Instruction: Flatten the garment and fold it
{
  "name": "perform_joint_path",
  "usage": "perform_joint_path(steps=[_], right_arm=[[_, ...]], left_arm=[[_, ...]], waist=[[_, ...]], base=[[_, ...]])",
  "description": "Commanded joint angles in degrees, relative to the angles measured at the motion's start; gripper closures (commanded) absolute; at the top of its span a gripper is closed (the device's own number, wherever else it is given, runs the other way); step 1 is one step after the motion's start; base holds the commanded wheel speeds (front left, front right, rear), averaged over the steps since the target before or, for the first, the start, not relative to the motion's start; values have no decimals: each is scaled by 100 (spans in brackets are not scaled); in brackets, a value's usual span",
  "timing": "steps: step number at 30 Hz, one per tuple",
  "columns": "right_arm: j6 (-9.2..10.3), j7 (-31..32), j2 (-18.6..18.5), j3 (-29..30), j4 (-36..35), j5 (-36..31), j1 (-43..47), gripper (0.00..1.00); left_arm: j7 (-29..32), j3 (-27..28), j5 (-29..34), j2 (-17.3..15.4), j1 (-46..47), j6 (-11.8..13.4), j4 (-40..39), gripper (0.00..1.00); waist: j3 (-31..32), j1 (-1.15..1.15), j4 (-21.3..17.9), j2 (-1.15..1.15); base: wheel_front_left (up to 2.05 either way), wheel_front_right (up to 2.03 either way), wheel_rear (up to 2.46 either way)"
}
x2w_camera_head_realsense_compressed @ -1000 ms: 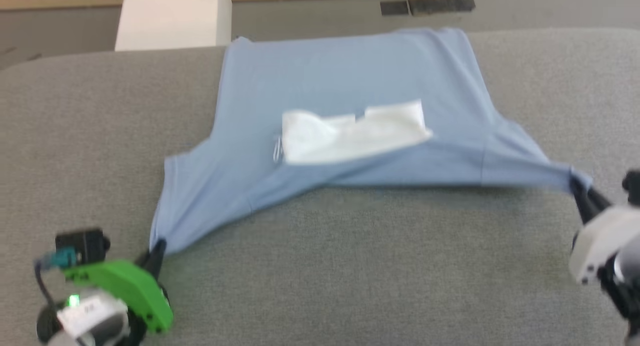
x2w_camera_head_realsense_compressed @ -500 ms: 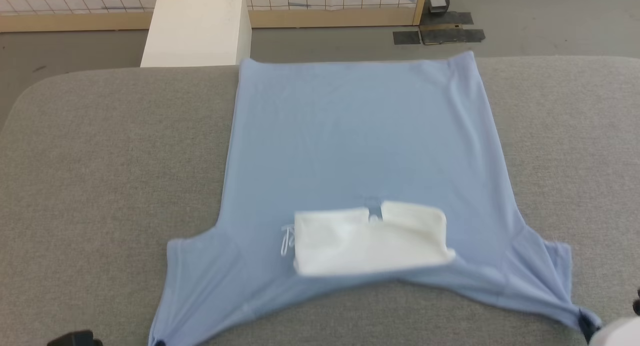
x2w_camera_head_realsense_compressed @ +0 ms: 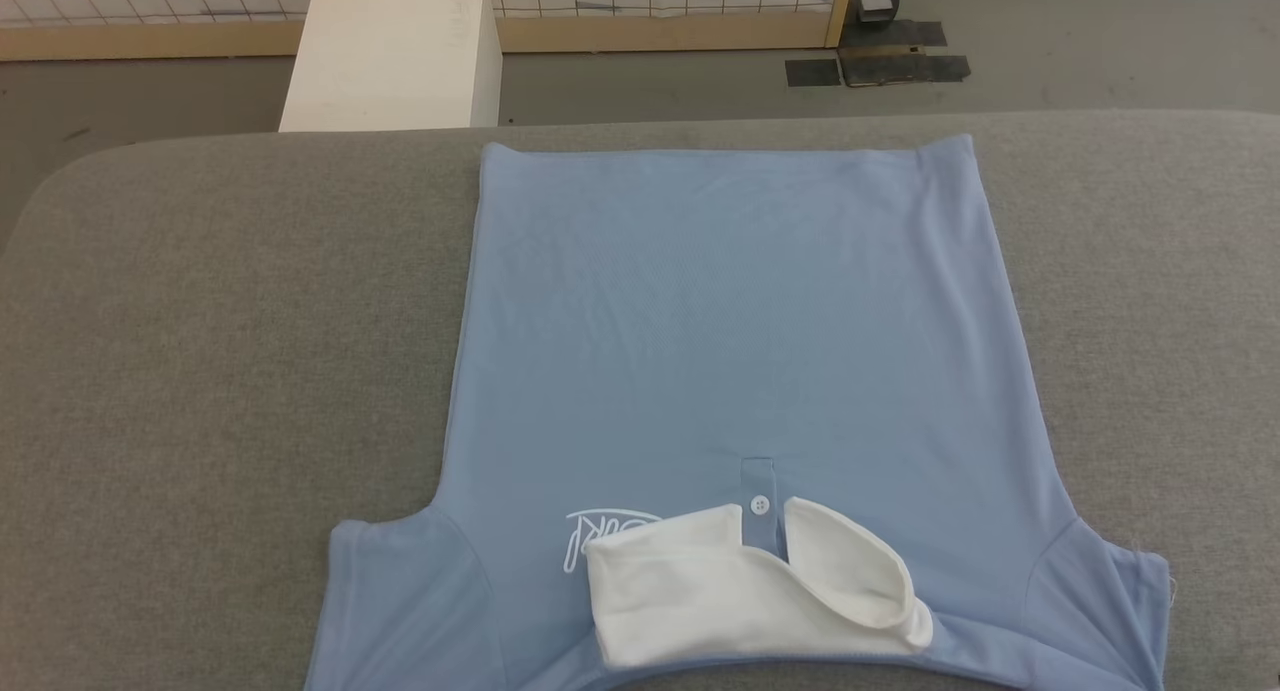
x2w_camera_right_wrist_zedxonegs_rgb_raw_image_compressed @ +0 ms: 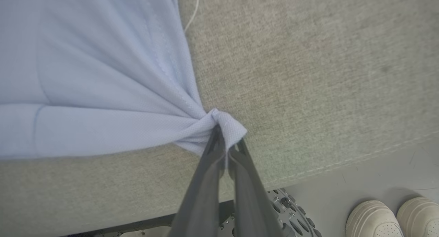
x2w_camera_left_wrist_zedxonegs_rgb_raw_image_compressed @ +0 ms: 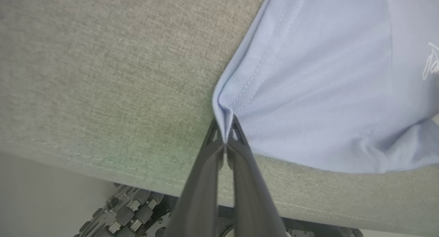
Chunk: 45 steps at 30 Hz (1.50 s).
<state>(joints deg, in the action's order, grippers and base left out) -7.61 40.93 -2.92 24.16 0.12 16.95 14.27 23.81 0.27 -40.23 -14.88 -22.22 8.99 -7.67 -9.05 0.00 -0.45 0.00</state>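
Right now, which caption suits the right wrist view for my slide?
Right gripper pinching a bunched sleeve corner of the light blue shirt on the grey fabric table; white shoes nearby.

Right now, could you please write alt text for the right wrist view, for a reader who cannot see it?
The right gripper has its two dark fingers shut on a bunched corner of the light blue garment, which spreads out flat over a grey fabric-covered table. Past the table's edge, the toes of a person's white shoes show on the floor.
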Motion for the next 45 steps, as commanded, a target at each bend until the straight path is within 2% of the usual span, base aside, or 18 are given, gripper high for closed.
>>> perform_joint_path(steps=[1, 3, 4, 5, 6, 12, 15, 18, 22, 29, 32, 36, 40, 45], right_arm=[[12, -16, 3, -32, 172, -4, 52, 100], [12, -90, 3, -94, 258, 25, -5, 100], [12, -156, 3, -125, 252, 36, -42, 78], [12, -217, 3, -142, 223, 54, -77, 16], [12, -254, 3, -139, 194, 71, -107, 0], [12, -798, 3, -224, -515, 138, -596, 0], [12, -1248, 3, -304, -857, -206, -1075, 0], [12, -1676, 4, -435, -854, -477, -1691, 0], [12, -2263, -160, -672, -425, -816, -2667, 0], [12, -2907, -647, -774, 1119, -933, -4420, 0], [12, -2904, -862, -760, 1778, -951, -5100, 0], [12, -2590, -1100, -716, 2500, -1023, -5944, 0], [12, -1910, -1330, -662, 2996, -1208, -6655, 0], [12, -942, -1470, -542, 3249, -1582, -7274, 0]], left_arm=[[-28, -32, 58, 7, 75, -34, 55, 100], [-64, -75, 60, 32, 152, -69, 72, 100], [-82, -97, 63, 41, 191, -86, 77, 100], [-96, -117, 65, 48, 225, -103, 78, 100], [-111, -127, 67, 51, 245, -116, 76, 100], [-191, -179, 103, 34, 326, -178, 46, 100], [-243, -233, 116, 36, 415, -247, 29, 100], [-273, -283, 134, 43, 518, -283, 38, 100], [-294, -365, 180, 33, 676, -332, 27, 100], [-340, -498, 261, 20, 1004, -419, -46, 100], [-370, -557, 298, 38, 1160, -443, -63, 100], [-426, -651, 346, 83, 1382, -483, -84, 100], [-507, -758, 411, 138, 1602, -525, -91, 100], [-614, -857, 463, 205, 1767, -568, -71, 100]], waist=[[4, 0, -1, 0], [9, 0, 3, 0], [11, 0, 9, 0], [12, 0, 15, 0], [13, 0, 17, 0], [-41, 0, 35, 0], [-104, 0, 81, 0], [-181, 0, 133, 0], [-344, 0, 249, 0], [-828, 0, 575, 0], [-1127, 0, 727, 0], [-1581, 0, 936, 0], [-2057, 0, 1159, 0], [-2502, 0, 1326, 0]], base=[[0, 0, 0], [0, 0, 0], [0, 0, 0], [0, 0, 0], [0, 0, 0], [0, 0, 0], [0, 0, 0], [0, 0, 0], [0, 0, 0], [0, 0, 0], [0, 0, 0], [0, 0, 0], [0, 0, 0], [0, 0, 0]])
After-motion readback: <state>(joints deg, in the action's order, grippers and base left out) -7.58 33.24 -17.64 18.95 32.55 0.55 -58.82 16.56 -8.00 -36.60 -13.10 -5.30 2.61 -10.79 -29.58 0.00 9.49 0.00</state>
